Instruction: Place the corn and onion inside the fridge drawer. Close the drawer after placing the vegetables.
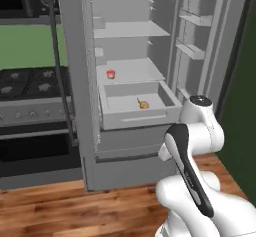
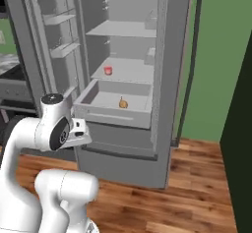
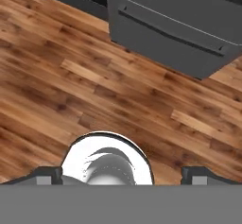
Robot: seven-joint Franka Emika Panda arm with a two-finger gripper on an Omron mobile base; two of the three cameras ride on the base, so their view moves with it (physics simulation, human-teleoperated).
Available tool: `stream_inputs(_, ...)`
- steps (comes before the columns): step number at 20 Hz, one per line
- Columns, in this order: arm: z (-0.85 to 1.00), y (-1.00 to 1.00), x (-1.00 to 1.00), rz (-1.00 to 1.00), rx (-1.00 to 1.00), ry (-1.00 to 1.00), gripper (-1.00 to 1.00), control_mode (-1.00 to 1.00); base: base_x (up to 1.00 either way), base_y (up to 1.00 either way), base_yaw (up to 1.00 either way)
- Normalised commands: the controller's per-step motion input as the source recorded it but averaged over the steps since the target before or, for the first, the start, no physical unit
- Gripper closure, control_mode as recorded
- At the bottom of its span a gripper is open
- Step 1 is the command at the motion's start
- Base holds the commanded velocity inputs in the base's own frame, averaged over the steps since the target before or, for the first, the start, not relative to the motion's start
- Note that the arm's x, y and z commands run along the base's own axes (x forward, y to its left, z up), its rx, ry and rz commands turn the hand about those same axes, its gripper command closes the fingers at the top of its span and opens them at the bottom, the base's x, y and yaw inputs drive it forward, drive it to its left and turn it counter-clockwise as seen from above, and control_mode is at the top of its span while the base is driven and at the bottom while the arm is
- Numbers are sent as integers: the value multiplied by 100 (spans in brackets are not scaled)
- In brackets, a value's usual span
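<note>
Looking into the open fridge drawer (image 1: pixel 135 117), we find the onion (image 1: pixel 144 104) already inside, the corn unplaced, the drawer unclosed, and our gripper (image 3: pixel 121 173) spread wide, empty, aimed at the floor (image 3: pixel 94 86).

Small red cup (image 1: pixel 111 74) sits on the flat grey shelf (image 1: pixel 135 71) in front of me; stove (image 1: pixel 25 83) off to the left, wooden floor (image 3: pixel 94 90) below.
</note>
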Motion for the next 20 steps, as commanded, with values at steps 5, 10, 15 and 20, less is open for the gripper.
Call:
stream_inputs(5, 0, 0, 0, 0, 0, 0, -100, 100, -97, 100, 11)
stream_inputs(10, 0, 0, 0, 0, 0, 0, -100, 100, -55, 100, 16)
stream_inputs(15, 0, 0, 0, 0, 0, 0, -100, 100, -7, 100, 13)
stream_inputs(20, 0, 0, 0, 0, 0, 0, -100, 100, 20, 100, 9)
